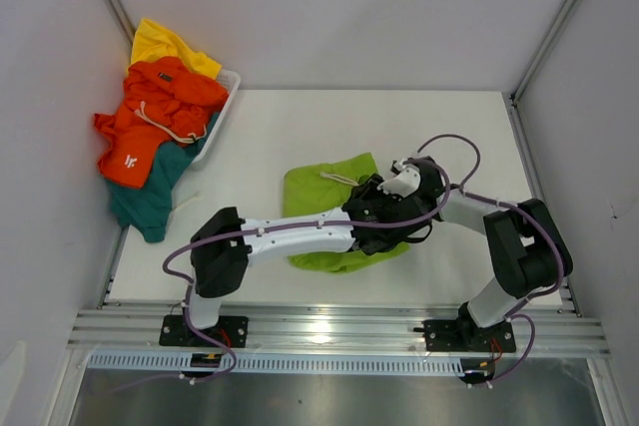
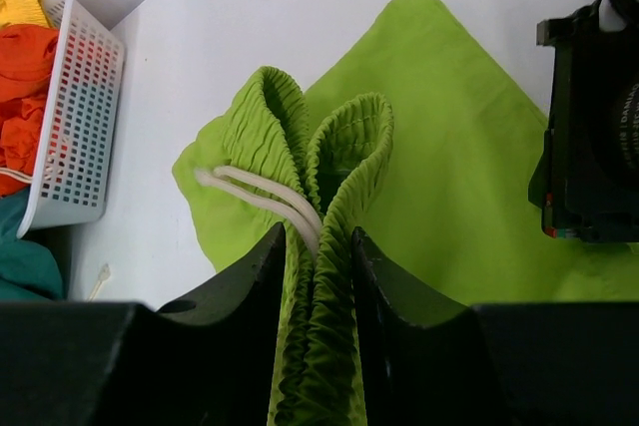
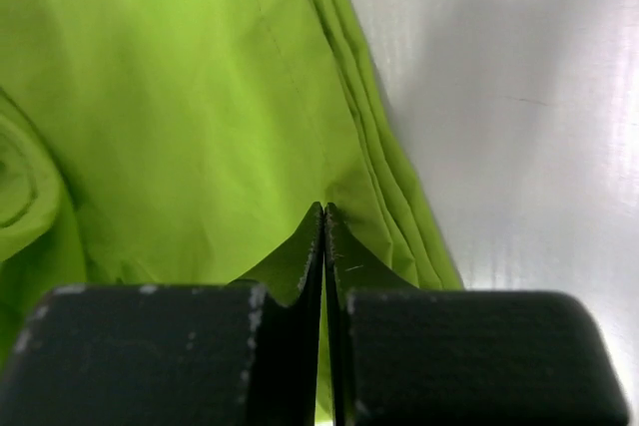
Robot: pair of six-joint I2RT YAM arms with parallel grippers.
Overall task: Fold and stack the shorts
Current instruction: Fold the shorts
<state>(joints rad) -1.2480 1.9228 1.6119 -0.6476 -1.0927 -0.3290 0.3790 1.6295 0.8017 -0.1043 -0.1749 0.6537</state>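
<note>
Lime green shorts [image 1: 318, 190] lie partly folded at the table's middle. My left gripper [image 1: 353, 195] is shut on their gathered waistband [image 2: 334, 167], beside the white drawstring [image 2: 265, 192], as its own view [image 2: 318, 238] shows. My right gripper [image 1: 399, 228] is shut on a thin layer of the same lime cloth [image 3: 200, 117] near its folded edge; its closed tips show in the right wrist view [image 3: 323, 211]. Orange shorts [image 1: 150, 117], yellow shorts [image 1: 165, 45] and teal shorts [image 1: 150, 199] are heaped at the far left.
A white mesh basket [image 1: 227, 97] stands at the far left corner under the heap; it also shows in the left wrist view [image 2: 75, 117]. Both arms cross over the table's middle. Grey walls enclose the table; a metal rail [image 1: 339, 331] runs along the near edge.
</note>
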